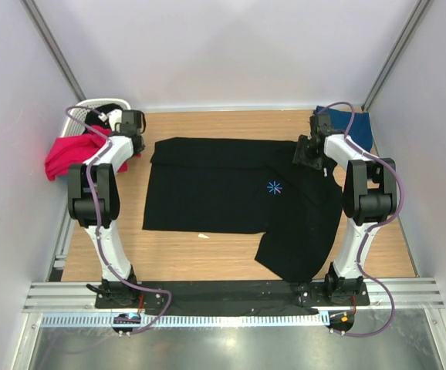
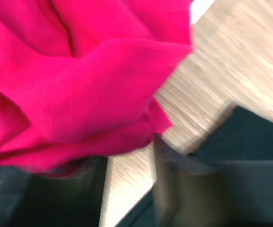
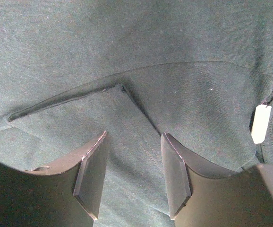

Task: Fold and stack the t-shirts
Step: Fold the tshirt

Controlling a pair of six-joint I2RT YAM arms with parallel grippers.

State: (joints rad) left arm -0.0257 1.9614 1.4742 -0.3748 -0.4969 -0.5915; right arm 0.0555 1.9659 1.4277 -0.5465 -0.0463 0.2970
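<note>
Right gripper (image 3: 135, 138) parted above one black t-shirt (image 1: 223, 193), left gripper's (image 2: 131, 158) state unclear, one magenta t-shirt (image 1: 65, 158), one navy t-shirt (image 1: 360, 127)

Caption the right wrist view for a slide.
Right gripper, jaws apart, hangs over a seam of the black t-shirt.

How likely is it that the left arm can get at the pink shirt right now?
Probably yes: the left hand hovers very close to the magenta shirt, above bare table, and nothing seems to block the way.
</note>
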